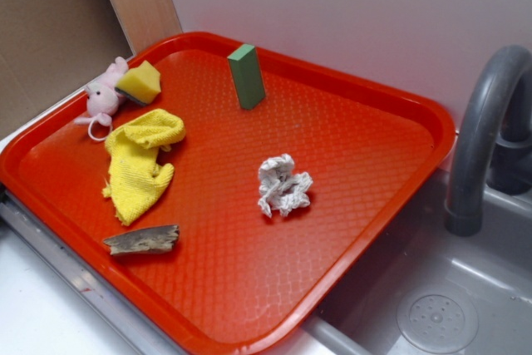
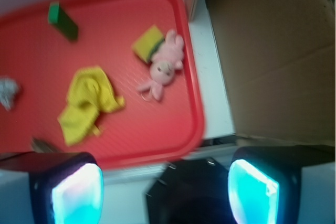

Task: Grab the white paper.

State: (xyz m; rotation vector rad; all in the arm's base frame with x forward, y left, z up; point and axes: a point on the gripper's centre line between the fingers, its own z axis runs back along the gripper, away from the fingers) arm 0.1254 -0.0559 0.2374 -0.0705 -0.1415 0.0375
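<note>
White wall is running behind a red tray that is sitting on a pale tabletop, with a grey sink and its curved faucet lying beside the tray's right edge. In the wrist view the end effector is hovering off the tray, past its corner and over the pale tabletop, with a brown cardboard panel off to one side of it. Its two fingers, glowing cyan on their inner faces, are standing wide apart with nothing between them.

The white paper is lying crumpled on the tray's ribbed floor, free of everything else; from the end effector it is sitting far off, at the very edge of the wrist view, beyond the yellow cloth. That cloth is lying bunched between the end effector and the paper. A small piece of wood is resting nearest the end effector, just inside the tray rim. The pink plush toy is lying against a yellow sponge, the two touching, farther in. A green block is standing upright at the far side of the tray, well apart from the paper.
</note>
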